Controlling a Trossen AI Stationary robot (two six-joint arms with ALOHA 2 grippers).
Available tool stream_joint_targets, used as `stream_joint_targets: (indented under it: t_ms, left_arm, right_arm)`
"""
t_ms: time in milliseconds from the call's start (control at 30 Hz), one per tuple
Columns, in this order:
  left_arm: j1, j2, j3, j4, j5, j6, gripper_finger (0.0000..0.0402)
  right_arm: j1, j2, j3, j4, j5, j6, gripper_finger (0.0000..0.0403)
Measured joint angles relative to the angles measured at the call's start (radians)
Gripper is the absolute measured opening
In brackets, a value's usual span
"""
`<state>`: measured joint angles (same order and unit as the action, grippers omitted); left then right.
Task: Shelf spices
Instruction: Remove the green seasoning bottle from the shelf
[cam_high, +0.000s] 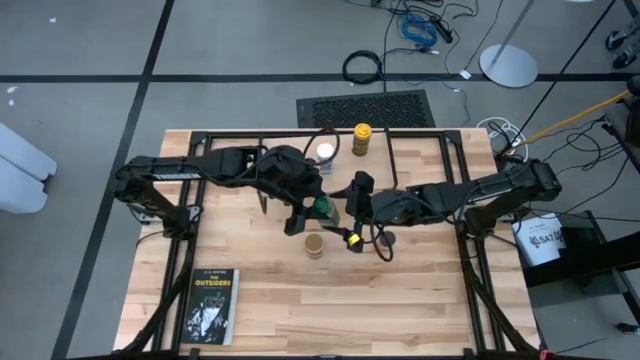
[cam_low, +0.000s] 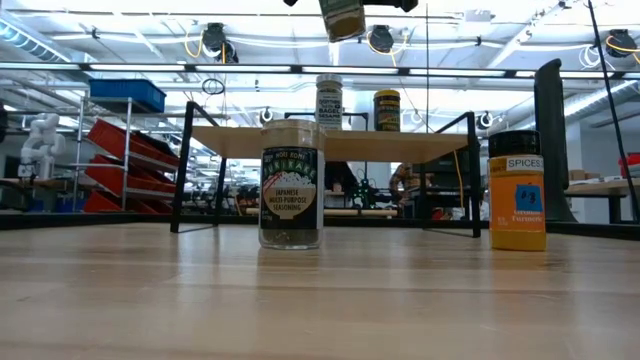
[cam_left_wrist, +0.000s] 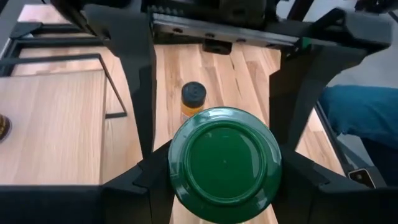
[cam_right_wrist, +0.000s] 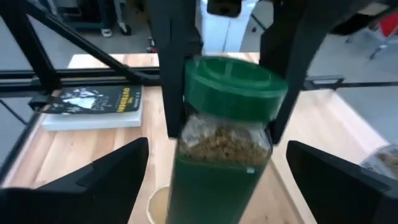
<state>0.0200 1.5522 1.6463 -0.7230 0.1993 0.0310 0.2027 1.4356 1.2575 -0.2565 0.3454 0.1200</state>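
My left gripper (cam_high: 310, 212) is shut on a green-lidded spice jar (cam_high: 322, 208), held high over the table's middle. My right gripper (cam_right_wrist: 217, 177) is open. Its fingers stand on either side of the jar's lower body (cam_right_wrist: 211, 180) without touching it. A tan-lidded jar (cam_low: 292, 185) and an orange jar with a black lid (cam_low: 517, 190) stand on the table by their bases. The shelf (cam_low: 330, 142) stands at the far side with a white-lidded jar (cam_low: 329, 100) and a yellow-lidded jar (cam_low: 387, 108) upright on its plank. My left gripper pinches the green-lidded jar at its lid end (cam_left_wrist: 177, 165), one finger on each side. The fingers (cam_right_wrist: 177, 81) come slanting down from the table's left. The jar is lifted clear of the table and tilted, its lid toward my left wrist and its bottom (cam_low: 343, 18) hanging lower.
A book (cam_high: 213, 305) lies near the table's front left corner. Black rails (cam_high: 470, 250) frame the table. Bare wood lies open along the near edge and at the front right.
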Motion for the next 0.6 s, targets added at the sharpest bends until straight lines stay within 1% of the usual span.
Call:
stream_joint_targets:
  t_ms: [200, 400, 600]
  left_arm:
    - [-0.002, 0.007, 0.000, -0.001, 0.000, 0.000, 0.0202]
    - [-0.002, 0.011, 0.000, -0.008, 0.000, 0.000, 0.0202]
    - [-0.002, 0.018, 0.000, -0.023, 0.000, 0.001, 0.0202]
  right_arm:
    - [-0.027, 0.035, 0.000, -0.003, -0.064, 0.022, 0.0336]
    - [-0.033, 0.053, 0.000, -0.001, -0.064, 0.018, 0.0301]
    - [-0.033, 0.045, 0.000, 0.006, -0.064, 0.015, 0.0279]
